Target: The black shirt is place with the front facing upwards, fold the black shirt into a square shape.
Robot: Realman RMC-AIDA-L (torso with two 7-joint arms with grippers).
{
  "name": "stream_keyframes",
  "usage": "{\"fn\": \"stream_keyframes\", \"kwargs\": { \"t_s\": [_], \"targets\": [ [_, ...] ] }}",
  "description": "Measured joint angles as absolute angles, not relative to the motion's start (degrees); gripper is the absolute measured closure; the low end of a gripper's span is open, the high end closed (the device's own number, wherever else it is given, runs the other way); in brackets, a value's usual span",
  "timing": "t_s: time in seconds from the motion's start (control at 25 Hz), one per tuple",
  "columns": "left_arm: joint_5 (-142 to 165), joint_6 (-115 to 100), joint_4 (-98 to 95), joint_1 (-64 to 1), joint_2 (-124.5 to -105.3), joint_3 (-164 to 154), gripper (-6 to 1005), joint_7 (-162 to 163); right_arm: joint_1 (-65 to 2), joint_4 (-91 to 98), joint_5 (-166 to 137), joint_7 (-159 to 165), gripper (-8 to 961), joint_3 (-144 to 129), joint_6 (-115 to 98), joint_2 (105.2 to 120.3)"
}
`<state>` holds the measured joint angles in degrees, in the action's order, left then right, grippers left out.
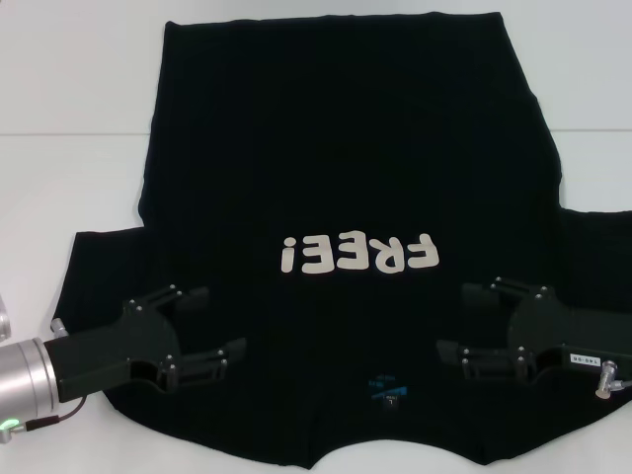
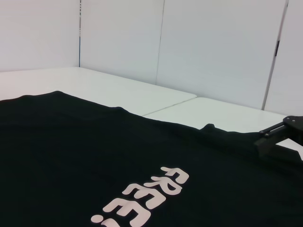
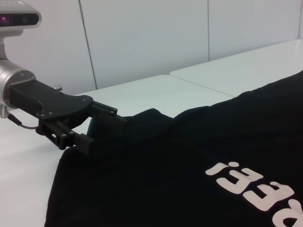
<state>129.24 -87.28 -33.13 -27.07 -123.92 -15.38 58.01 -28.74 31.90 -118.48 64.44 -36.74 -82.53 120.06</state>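
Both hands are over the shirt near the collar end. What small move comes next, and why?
Probably lower both hands and pinch the cloth. The shirt lies flat, print up, not yet folded. The left hand and right hand sit open over the shoulder areas, either side of the neck label, and neither seems to hold cloth.

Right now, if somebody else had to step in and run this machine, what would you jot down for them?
Left hand: open, over the black shirt near its left sleeve.
Right hand: open, over the shirt near its right sleeve.
The shirt lies flat on the white table, front up, the letters "FREE!" showing, the collar on the robot's side.
Done: nothing folded yet.
Left: grip the cloth and fold it into a square.
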Motion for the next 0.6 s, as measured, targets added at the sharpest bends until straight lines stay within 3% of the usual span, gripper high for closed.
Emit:
{"fn": "stream_keyframes", "kwargs": {
  "t_s": [0.6],
  "targets": [
    [126.1,-92.4,-34.4,-26.9,-123.21,-15.3,112,73.0,-28.6,31.7,-118.5,64.8,22,-36.7,-82.5,120.06]
  ]
}}
